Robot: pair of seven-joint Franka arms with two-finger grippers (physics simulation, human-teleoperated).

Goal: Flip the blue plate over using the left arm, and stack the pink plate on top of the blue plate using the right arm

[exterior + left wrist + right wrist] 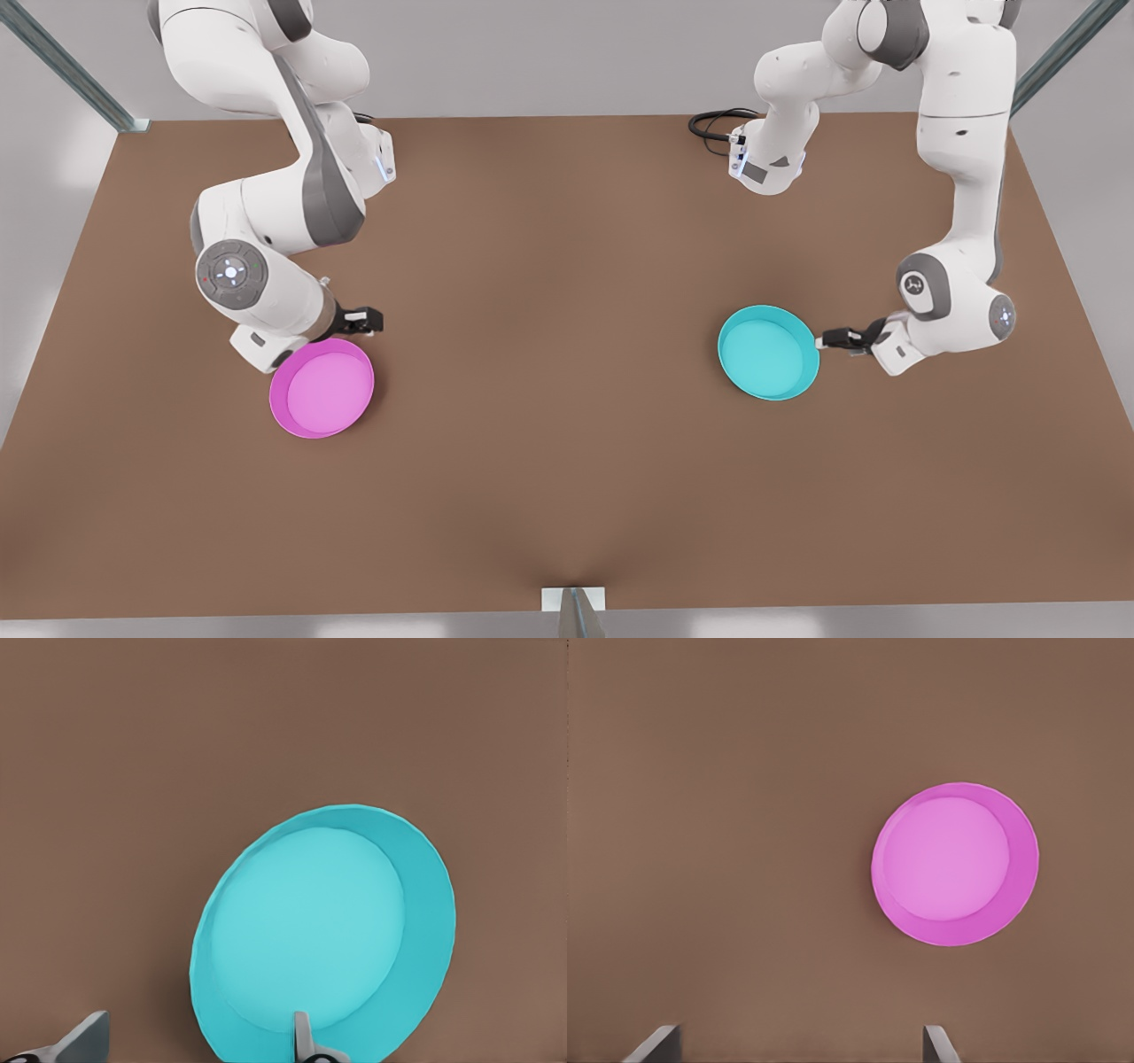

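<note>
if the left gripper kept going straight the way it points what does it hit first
Most likely the blue plate: the left gripper sits open at its rim on the front view's right, one finger already over the rim. Exact height is unclear.

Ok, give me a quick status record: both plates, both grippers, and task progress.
blue plate: flat on table, open side up, not yet flipped
pink plate: flat on table, open side up, apart from blue plate
left gripper: at blue plate's rim, jaws open
right gripper: beside pink plate's rim, jaws open, holding nothing
stacking: not done
</note>
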